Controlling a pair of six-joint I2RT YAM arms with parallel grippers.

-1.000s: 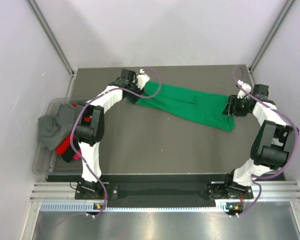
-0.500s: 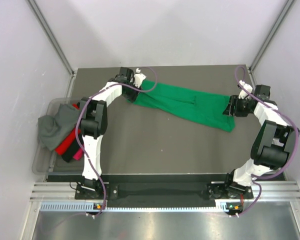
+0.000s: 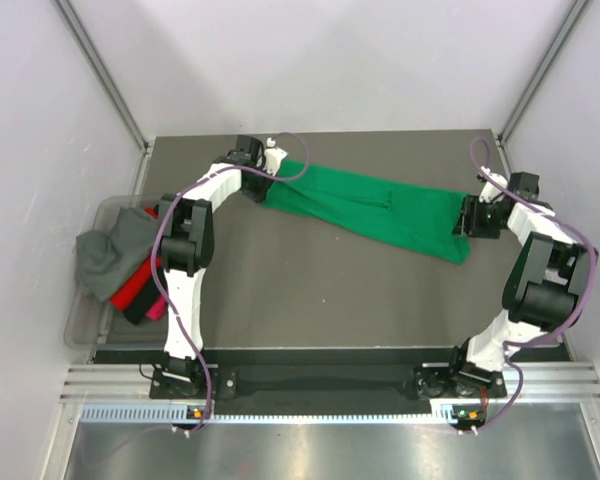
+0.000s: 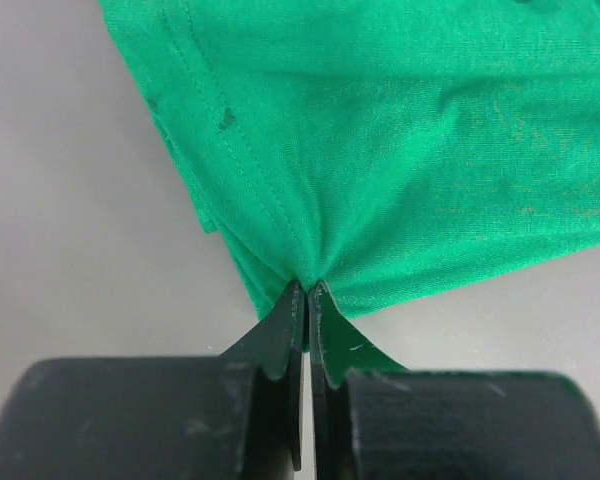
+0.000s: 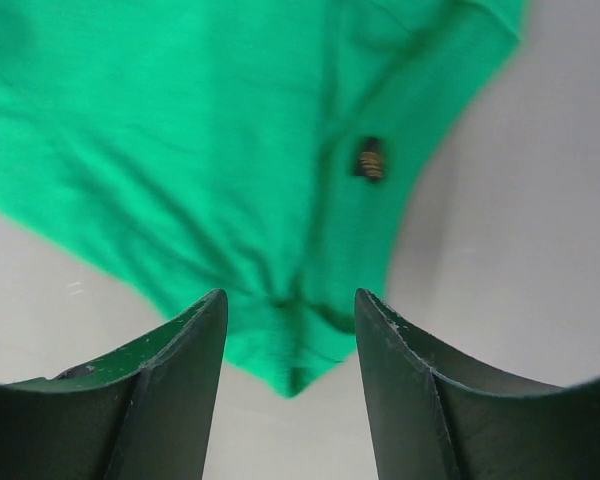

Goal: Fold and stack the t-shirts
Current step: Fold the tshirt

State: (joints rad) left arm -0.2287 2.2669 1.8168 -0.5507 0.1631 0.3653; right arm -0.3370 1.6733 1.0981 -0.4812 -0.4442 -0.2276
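1. I have the dark grey table (image 3: 310,300) under everything. Both arms (image 3: 185,300) reach out over it from the near edge, with purple cables (image 3: 158,250) looped along them.
2. The green t-shirt (image 3: 380,205) lies on the table as one long band stretched between my two tools. One end is at the left tool (image 4: 305,290) and the other end at the right tool (image 5: 290,300).
3. A clear bin (image 3: 78,335) sits past the table's left edge, well apart from the left tool and nearer to the arm bases than that tool is. The left arm's elbow stands between the bin and the tool.
4. A grey t-shirt (image 3: 105,255) is heaped in the bin and spills over its rim. A red t-shirt (image 3: 130,290) lies under it, on the side towards the table.
5. A strip of a pink t-shirt (image 3: 154,312) shows beside the red one.
6. The left tool is closed on the green t-shirt's edge. The cloth puckers at the fingertips and fans out ahead of them, with a stitched hem running off to the tool's left.
7. The right tool's fingers stand apart. The shirt's corner lies on the table between them, and I see neither finger pressing it.
8. A small dark tag (image 5: 370,158) with yellowish marks sits on the cloth just ahead of the right tool. It is too blurred for me to read.
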